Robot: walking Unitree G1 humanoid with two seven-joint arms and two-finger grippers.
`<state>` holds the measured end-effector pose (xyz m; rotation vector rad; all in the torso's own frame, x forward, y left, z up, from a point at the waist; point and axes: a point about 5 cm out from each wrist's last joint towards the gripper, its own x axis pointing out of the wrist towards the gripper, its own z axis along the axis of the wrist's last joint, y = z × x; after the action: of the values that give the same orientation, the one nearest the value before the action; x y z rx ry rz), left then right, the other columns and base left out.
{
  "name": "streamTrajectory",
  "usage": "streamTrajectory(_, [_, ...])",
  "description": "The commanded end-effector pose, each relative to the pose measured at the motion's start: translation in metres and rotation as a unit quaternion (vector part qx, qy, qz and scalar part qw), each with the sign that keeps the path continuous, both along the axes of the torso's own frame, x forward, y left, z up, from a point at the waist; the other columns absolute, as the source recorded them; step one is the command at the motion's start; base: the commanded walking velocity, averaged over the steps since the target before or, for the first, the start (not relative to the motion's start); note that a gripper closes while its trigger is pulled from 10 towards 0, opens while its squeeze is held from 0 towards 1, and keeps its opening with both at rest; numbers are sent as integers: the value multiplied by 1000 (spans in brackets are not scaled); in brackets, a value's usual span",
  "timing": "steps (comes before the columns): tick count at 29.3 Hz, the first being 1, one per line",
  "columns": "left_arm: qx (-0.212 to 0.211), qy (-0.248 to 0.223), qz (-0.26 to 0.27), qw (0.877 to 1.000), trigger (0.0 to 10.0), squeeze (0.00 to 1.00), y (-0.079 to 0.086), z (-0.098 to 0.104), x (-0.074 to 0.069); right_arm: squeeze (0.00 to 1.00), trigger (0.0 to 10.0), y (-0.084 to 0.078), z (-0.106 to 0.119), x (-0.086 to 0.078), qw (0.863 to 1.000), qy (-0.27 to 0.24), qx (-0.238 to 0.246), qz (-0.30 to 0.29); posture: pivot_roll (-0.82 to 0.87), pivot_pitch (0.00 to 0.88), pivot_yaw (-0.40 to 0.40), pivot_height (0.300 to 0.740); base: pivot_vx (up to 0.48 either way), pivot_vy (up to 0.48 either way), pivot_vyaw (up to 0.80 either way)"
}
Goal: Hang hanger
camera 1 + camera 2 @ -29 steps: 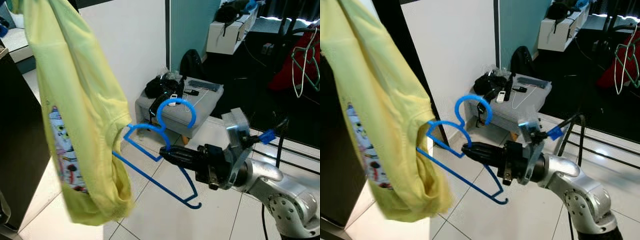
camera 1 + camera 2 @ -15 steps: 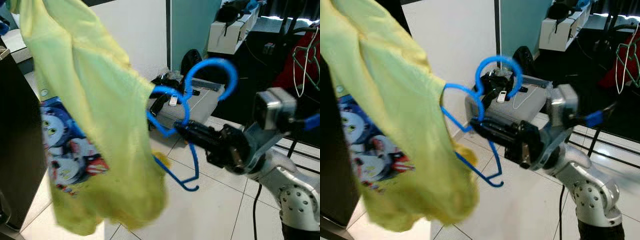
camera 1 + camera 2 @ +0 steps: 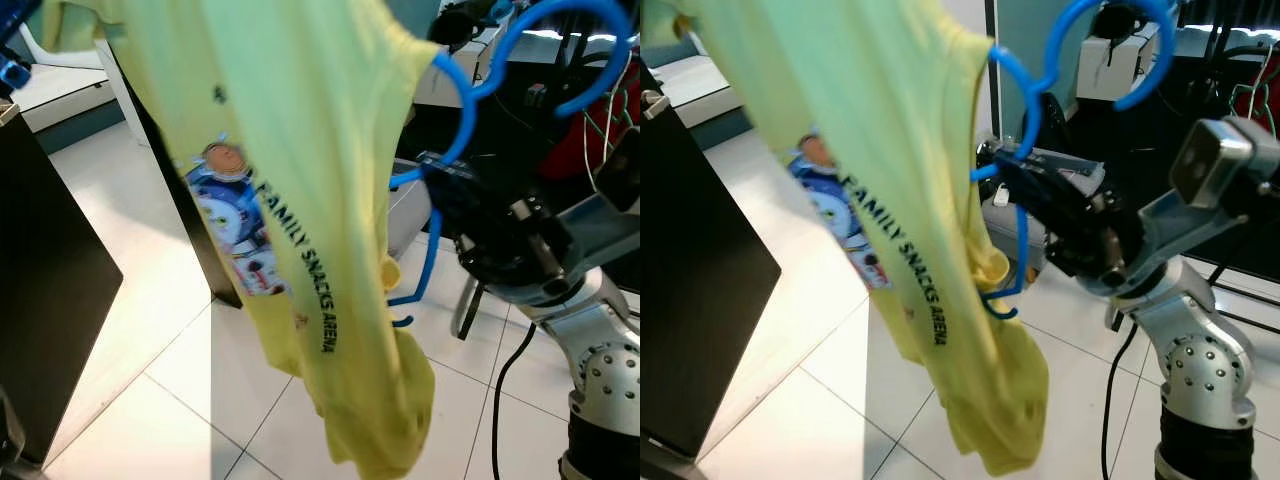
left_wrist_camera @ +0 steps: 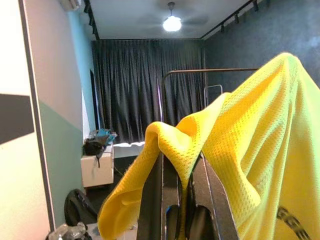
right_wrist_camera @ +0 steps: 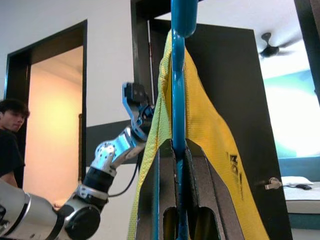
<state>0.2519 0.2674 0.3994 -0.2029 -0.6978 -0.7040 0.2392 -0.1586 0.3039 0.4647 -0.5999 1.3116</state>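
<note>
Raised and swung since a second ago: the hanger hook now points up at head height, where before it pointed up a little lower; the shirt's print has turned to face the camera.

Shirt (image 3: 940, 200), yellow mesh, hangs across the front, draped on the blue hanger (image 3: 1025, 130). Rail (image 4: 210, 72) shows behind the cloth in the left wrist view.

Right gripper (image 5: 178, 155) is clamped on the hanger's stem, below the hook. Left gripper (image 4: 181, 175) pinches a fold of shirt at the top.

Risks, as judgement:
- shirt sits on one shoulder, could slide off if the hanger tips;
- left pinch could drag the cloth off as the arms separate;
- hook could miss the rail.

Print reads "FAMILY SNACKS ARENA", beside a cartoon picture.
</note>
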Motion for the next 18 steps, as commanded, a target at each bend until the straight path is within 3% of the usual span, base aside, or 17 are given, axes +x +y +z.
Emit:
streamTrajectory(1, [-5,3,-4,1000,3137,0,3,-4,-2,0,10000,-2,7,-3,1000,-18,18,7,-17,0,110,740,0,0,0])
streamTrajectory(2, [-1,19,-2,1000,3569,0,5,-17,-2,0,10000,-3,7,-3,1000,-15,11,8,-18,0,103,740,0,0,0])
streamTrajectory(3, [-1,19,-2,1000,3569,0,5,-17,-2,0,10000,-3,7,-3,1000,-15,11,8,-18,0,103,740,0,0,0])
streamTrajectory(4, [2,36,-4,999,4941,90,6,-28,-2,0,10000,-3,6,-3,1000,-13,2,10,-19,0,101,740,0,0,0])
streamTrajectory(5, [10,53,-1,999,10000,1000,7,-38,-1,0,10000,-3,4,-3,1000,-10,-5,11,-20,0,97,740,0,0,0])
streamTrajectory(12, [68,121,-13,990,10000,1000,7,-76,-1,0,10000,-3,1,-2,1000,-3,-24,13,-25,0,92,740,0,0,0])
streamTrajectory(14, [106,152,-27,982,10000,1000,9,-93,-9,0,10000,-7,0,-2,999,0,-34,10,-31,0,86,740,0,0,0])
streamTrajectory(18, [126,157,-25,979,10000,1000,11,-94,-15,0,10000,-8,-1,-3,999,4,-43,10,-29,0,83,740,0,0,0])
